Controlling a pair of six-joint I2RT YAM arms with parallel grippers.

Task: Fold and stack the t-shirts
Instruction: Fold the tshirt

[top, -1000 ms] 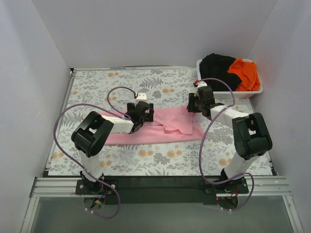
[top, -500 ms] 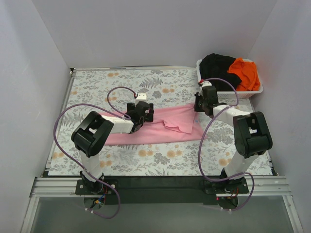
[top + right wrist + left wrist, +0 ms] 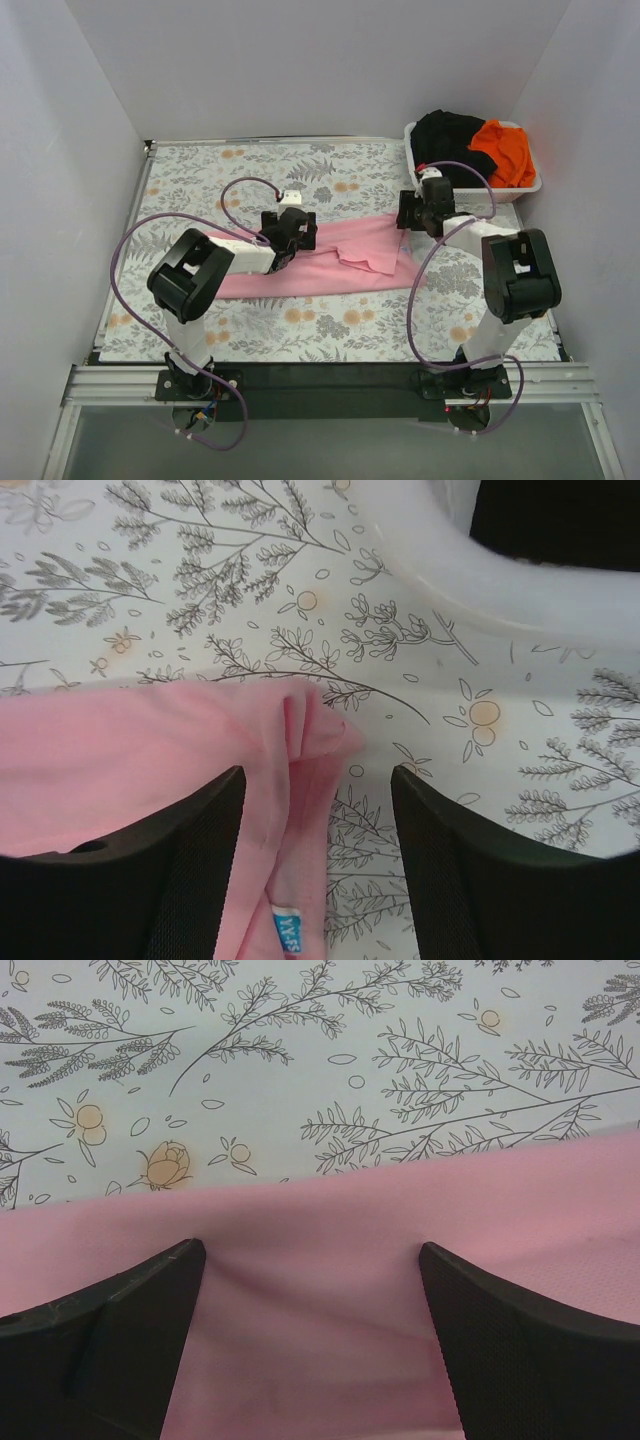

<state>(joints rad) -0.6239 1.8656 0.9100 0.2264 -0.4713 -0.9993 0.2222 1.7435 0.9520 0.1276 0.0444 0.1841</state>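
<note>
The light pink t-shirt (image 3: 330,272) lies stretched left to right across the middle of the flowered table. My left gripper (image 3: 298,232) rests low over its far edge near the middle. In the left wrist view that gripper (image 3: 310,1252) is open, its fingers wide apart with flat pink cloth (image 3: 320,1310) between them. My right gripper (image 3: 412,212) is at the shirt's far right end. It (image 3: 318,777) is open too, with a folded pink corner (image 3: 315,735) and a blue label (image 3: 287,935) lying loose between the fingers. A black t-shirt (image 3: 450,140) and an orange t-shirt (image 3: 505,150) sit in the basket.
The white basket (image 3: 480,193) stands at the back right corner, just behind my right gripper; its rim (image 3: 470,575) fills the upper right of the right wrist view. White walls close in the table on three sides.
My right gripper shifted slightly right toward the basket, closed, and now stands open at the pink shirt's right end. The left arm has not moved.
</note>
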